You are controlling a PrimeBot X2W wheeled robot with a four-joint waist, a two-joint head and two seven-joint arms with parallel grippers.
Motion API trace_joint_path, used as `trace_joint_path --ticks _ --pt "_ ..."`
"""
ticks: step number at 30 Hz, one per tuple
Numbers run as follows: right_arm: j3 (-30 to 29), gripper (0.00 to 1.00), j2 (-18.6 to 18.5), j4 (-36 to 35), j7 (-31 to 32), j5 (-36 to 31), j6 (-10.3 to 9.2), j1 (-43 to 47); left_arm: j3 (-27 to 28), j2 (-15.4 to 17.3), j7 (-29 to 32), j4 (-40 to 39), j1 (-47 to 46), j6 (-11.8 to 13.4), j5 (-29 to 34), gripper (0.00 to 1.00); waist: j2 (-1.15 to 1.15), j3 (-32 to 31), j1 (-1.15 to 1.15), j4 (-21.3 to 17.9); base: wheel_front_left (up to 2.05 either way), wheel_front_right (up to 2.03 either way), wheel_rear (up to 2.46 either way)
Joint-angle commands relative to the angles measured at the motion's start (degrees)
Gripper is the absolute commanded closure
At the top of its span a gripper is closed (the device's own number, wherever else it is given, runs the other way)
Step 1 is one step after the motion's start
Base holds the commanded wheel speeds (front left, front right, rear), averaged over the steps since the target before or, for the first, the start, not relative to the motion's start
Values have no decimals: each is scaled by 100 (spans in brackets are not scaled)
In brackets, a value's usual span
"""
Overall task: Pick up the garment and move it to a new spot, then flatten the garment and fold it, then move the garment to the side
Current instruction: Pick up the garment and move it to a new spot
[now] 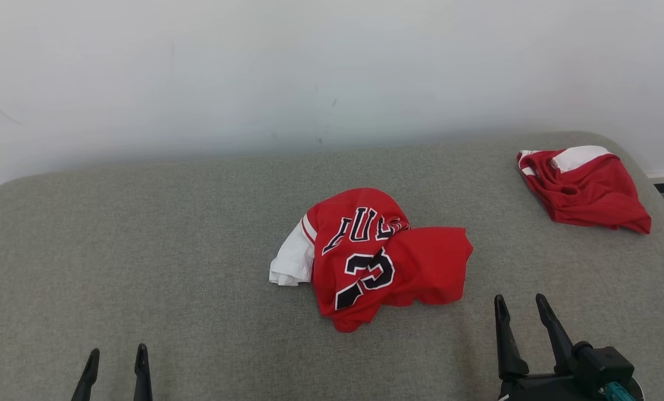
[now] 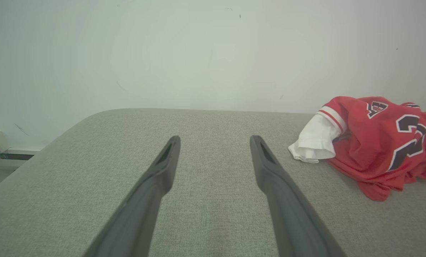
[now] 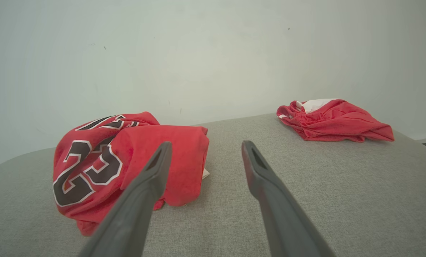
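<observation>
Red jersey (image 1: pixel 373 259) lies crumpled at frame centre on the grey fabric surface (image 1: pixel 142 250); left gripper (image 1: pixel 117 350) lower left, right gripper (image 1: pixel 520 298) lower right, both spread wide, holding nothing.

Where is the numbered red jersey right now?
In the head view the red jersey lies crumpled near the middle of the grey padded surface, ahead and left of the right gripper, with a second red garment at the far right.

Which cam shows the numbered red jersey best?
Head view: the whole crumpled jersey from above, white sleeve and number included, nothing in front. Left wrist view has it at the right edge, cropped. Right wrist view sees it low from the side, partly behind the right gripper.
</observation>
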Motion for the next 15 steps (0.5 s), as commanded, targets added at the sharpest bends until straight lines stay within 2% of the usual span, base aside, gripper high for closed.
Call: trace_joint_path --ticks 1,15 --pt "-5 0 11 5 0 7 -14 62 24 -30 -17 20 0 -35 85 0 0 3 0 4 0 0 0" --pt "-18 0 1 0 0 -5 -14 78 68 -83 -17 75 -14 -72 134 0 0 22 0 34 0 0 0"
